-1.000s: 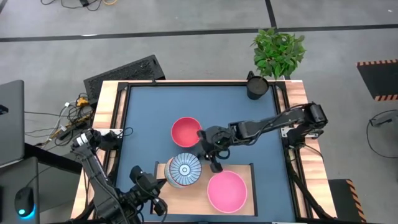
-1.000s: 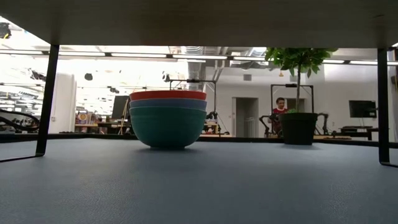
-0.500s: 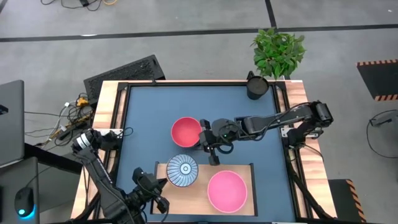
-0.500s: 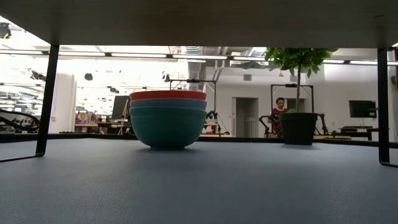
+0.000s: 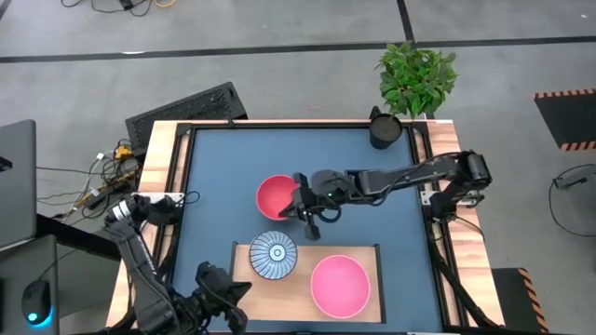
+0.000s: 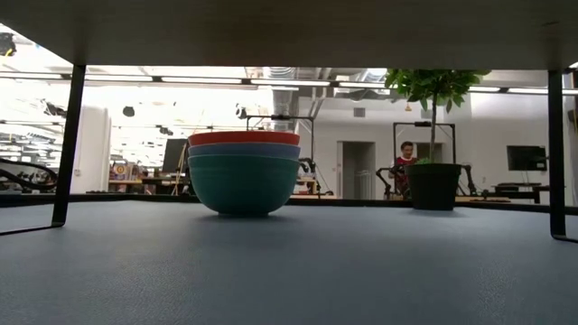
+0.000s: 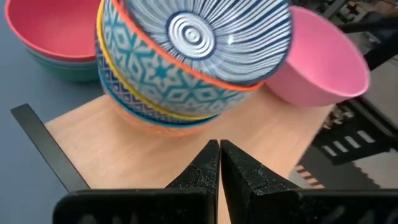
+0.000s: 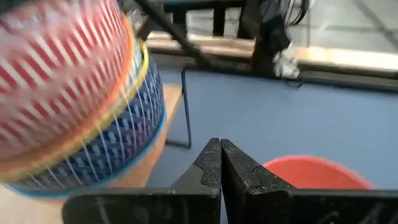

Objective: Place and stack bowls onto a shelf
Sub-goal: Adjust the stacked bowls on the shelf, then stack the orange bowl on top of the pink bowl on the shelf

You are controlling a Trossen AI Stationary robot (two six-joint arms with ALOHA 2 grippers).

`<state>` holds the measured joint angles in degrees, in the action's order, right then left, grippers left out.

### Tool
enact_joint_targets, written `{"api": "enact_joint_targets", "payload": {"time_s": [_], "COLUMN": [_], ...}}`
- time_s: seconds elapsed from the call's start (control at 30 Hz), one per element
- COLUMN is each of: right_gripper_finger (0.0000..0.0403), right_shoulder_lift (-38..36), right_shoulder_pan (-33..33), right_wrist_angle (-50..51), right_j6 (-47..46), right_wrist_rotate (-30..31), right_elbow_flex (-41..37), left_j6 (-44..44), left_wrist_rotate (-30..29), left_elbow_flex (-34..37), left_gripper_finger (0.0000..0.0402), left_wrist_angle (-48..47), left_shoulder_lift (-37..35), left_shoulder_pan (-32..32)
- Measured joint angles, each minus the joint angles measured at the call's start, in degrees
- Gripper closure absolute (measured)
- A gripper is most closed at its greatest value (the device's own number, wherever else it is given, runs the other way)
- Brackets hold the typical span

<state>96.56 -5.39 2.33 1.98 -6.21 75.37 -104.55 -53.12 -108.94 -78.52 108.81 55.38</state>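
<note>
One tabletop [image 5: 223, 167], dark blue, carries everything. One shelf [image 5: 298, 290], a pale wooden board on thin dark legs, stands at its near edge.

Bowls come in three groups. A stack of three wide bowls [image 6: 244, 171] sits on the tabletop just beyond the shelf: red on top, a blue-grey one under it, green at the bottom. One pink bowl [image 5: 340, 285] rests alone on the right half of the shelf. On the left half sits a nest of small patterned bowls [image 7: 186, 62], the blue-and-white striped bowl [image 5: 274, 254] uppermost, tilted in the left wrist view; at least three are nested, though the exact count is hard to tell. One potted plant [image 5: 417, 76] stands at the far right corner.

The right arm reaches across the tabletop from the right; its gripper [image 5: 310, 226] hangs between the red bowl and the shelf, fingers [image 8: 233, 171] pressed together, holding nothing.

The left arm is folded at the near left corner; its gripper [image 7: 219, 163] points at the patterned nest, fingers together and empty.
</note>
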Motion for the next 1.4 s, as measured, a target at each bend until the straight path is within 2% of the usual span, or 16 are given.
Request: {"api": "enact_joint_targets", "payload": {"time_s": [0.1, 0.23, 0.47, 0.6, 0.77, 0.87, 0.97, 1.17, 1.4], "right_gripper_finger": [0.0384, 0.0371, 0.0384, 0.0378, 0.0374, 0.0383, 0.0379, 0.0339, 0.0303], "right_shoulder_lift": [1.82, 2.16, 2.11, 2.11, 2.11, 2.11, 1.67, -3.11, -3.36], "right_shoulder_pan": [-0.02, -1.22, -2.73, -3.42, -3.49, -3.49, -2.92, 1.48, 6.79], "right_wrist_angle": [-2.04, -1.92, -1.97, -1.95, -1.88, -1.91, -1.51, 5.94, 21.34], "right_j6": [-0.41, -0.43, 0.21, 0.47, 0.54, 0.63, 1.15, 5.17, 18.01], "right_wrist_rotate": [-2.69, -3.28, -7.35, -7.71, -11.66, -11.42, -8.36, -1.34, -4.91], "right_elbow_flex": [-0.01, -0.02, 0.0, 0.0, 0.0, 0.0, 0.0, 0.06, 0.01], "left_j6": [1.67, 3.46, 4.01, 4.01, 3.95, 3.88, 3.86, 3.5, 2.92], "left_wrist_rotate": [0.02, -0.14, -0.07, -0.09, 0.12, 0.26, 0.26, 0.29, 0.33], "left_elbow_flex": [-1.92, -3.67, -3.84, -3.83, -3.83, -3.83, -3.83, -3.84, -3.83], "left_gripper_finger": [0.0401, 0.0401, 0.0401, 0.0402, 0.0402, 0.0401, 0.0402, 0.0401, 0.0401], "left_wrist_angle": [-0.05, -0.08, 0.01, 0.02, 0.03, 0.07, 0.08, 0.1, 0.22], "left_shoulder_lift": [0.0, 0.0, 0.0, 0.0, 0.0, 0.0, 0.0, 0.0, 0.0], "left_shoulder_pan": [0.01, -0.13, -0.47, -0.47, -0.47, -0.47, -0.45, 0.07, 0.32]}}
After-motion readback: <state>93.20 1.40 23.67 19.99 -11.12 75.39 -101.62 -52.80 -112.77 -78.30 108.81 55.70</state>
